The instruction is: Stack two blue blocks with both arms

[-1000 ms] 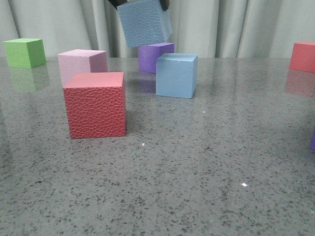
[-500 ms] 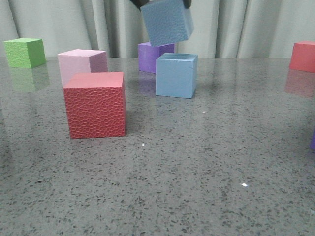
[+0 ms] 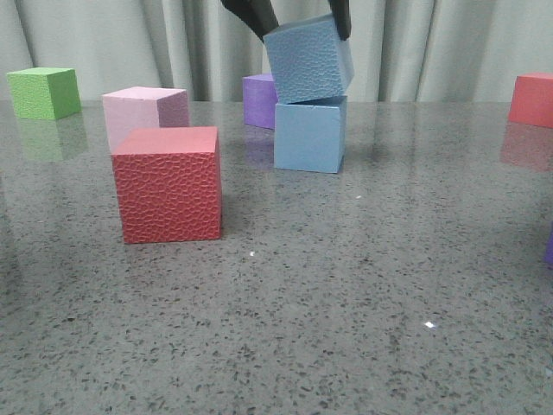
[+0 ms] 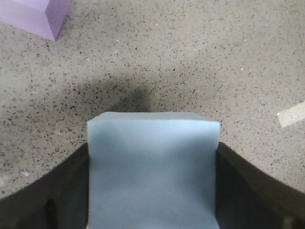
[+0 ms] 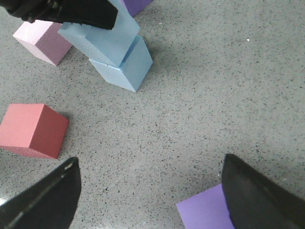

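Note:
My left gripper (image 3: 299, 12) comes down from above, shut on the pebbled blue block (image 3: 307, 59). That block is tilted, and its lower edge sits on top of the smooth blue block (image 3: 309, 134) at the table's middle back. In the left wrist view the held block (image 4: 152, 171) fills the space between the dark fingers (image 4: 52, 195) and hides the smooth block below. The right wrist view shows both blue blocks: the tilted one (image 5: 102, 40) over the smooth one (image 5: 125, 67). My right gripper (image 5: 150, 191) is open above bare table and is out of the front view.
A red pebbled cube (image 3: 167, 183) stands front left with a pink cube (image 3: 143, 112) behind it. A green cube (image 3: 43, 92) is far left, a purple cube (image 3: 257, 100) behind the stack, and another red cube (image 3: 531, 98) far right. A purple cube (image 5: 205, 212) lies by my right finger.
The left gripper has carried the pebbled blue block to the right and down, from high above the table onto the top of the smooth blue block.

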You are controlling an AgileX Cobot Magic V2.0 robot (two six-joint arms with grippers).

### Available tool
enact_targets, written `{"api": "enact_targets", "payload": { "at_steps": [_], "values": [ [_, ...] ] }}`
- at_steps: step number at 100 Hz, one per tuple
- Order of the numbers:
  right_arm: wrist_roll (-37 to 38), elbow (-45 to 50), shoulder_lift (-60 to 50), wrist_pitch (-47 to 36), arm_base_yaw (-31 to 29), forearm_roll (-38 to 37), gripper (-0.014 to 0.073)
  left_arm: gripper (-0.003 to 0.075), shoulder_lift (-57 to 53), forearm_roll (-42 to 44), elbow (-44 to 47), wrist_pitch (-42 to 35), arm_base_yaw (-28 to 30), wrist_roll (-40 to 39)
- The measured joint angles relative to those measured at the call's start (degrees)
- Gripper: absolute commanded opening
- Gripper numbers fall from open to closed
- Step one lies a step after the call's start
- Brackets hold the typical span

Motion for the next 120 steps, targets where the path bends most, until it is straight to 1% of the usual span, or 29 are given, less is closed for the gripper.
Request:
{"api": "enact_targets", "payload": {
  "at_steps": [8,15,23,35,51,82,106,113,120],
  "values": [
    [0.0,0.0,0.0,0.0,0.0,0.0,0.0600,0.0372,0.0,0.0,0.0,0.0,0.0,0.0],
    [0.0,0.0,0.0,0.0,0.0,0.0,0.0600,0.0414,0.0,0.0,0.0,0.0,0.0,0.1],
    [0.0,0.0,0.0,0.0,0.0,0.0,0.0600,0.0487,0.0,0.0,0.0,0.0,0.0,0.3],
    [0.0,0.0,0.0,0.0,0.0,-0.1,0.0600,0.0538,0.0,0.0,0.0,0.0,0.0,0.7],
    [0.0,0.0,0.0,0.0,0.0,-0.1,0.0600,0.0540,0.0,0.0,-0.7,0.0,0.0,0.9],
    [0.0,0.0,-0.1,0.0,0.0,-0.1,0.0600,0.0537,0.0,0.7,-7.4,0.1,0.0,1.2],
    [0.0,0.0,-1.7,0.0,0.0,-0.6,0.0600,0.0536,-2.2,1.1,-7.8,0.4,0.0,1.6],
    [0.0,0.1,-2.1,0.0,0.0,-1.7,0.0600,0.0526,-3.7,1.7,-7.8,0.5,-0.1,1.8],
    [0.0,0.7,-2.6,-0.1,0.0,-2.4,0.0600,0.0495,-5.6,3.1,-7.6,0.5,-0.4,2.1]
  ]
}}
